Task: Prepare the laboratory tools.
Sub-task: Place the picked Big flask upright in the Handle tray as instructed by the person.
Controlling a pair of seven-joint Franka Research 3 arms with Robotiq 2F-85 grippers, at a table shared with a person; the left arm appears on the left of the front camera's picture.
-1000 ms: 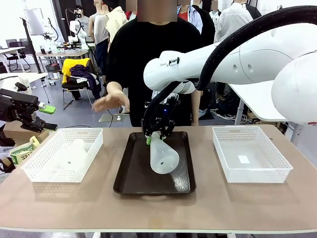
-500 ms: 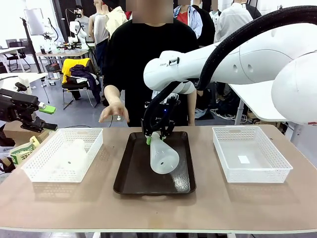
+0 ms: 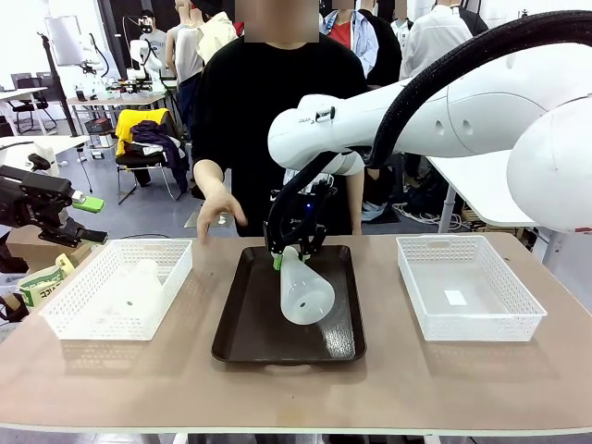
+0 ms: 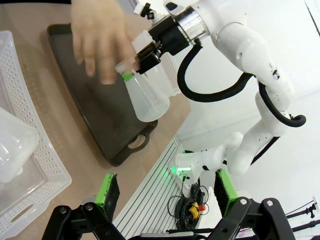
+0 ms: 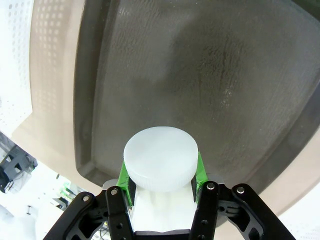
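Note:
A frosted-white conical flask [image 3: 306, 292] hangs tilted over the dark brown tray [image 3: 250, 324], its wide base toward me. My right gripper [image 3: 283, 255] is shut on its neck. In the right wrist view the flask's round white cap [image 5: 161, 156] sits between the green pads [image 5: 126, 176] above the tray [image 5: 210, 75]. A second flask [image 3: 137, 279] lies on its side in the left white basket [image 3: 65, 314]. My left gripper [image 3: 88, 220] hovers open, off the table's left end, with nothing between its fingers [image 4: 110, 192]. The left wrist view shows the held flask [image 4: 146, 97] and the lying one [image 4: 11, 145].
A person stands at the far side with one hand [image 3: 220, 205] lowered beside the tray's far left corner, close to the right gripper. A second white basket [image 3: 467, 287] stands at the right with a small white slip inside. The table's front strip is bare wood.
The person's hand has dropped and drifted right toward the table's far edge. Both arms and the held flask have stayed still.

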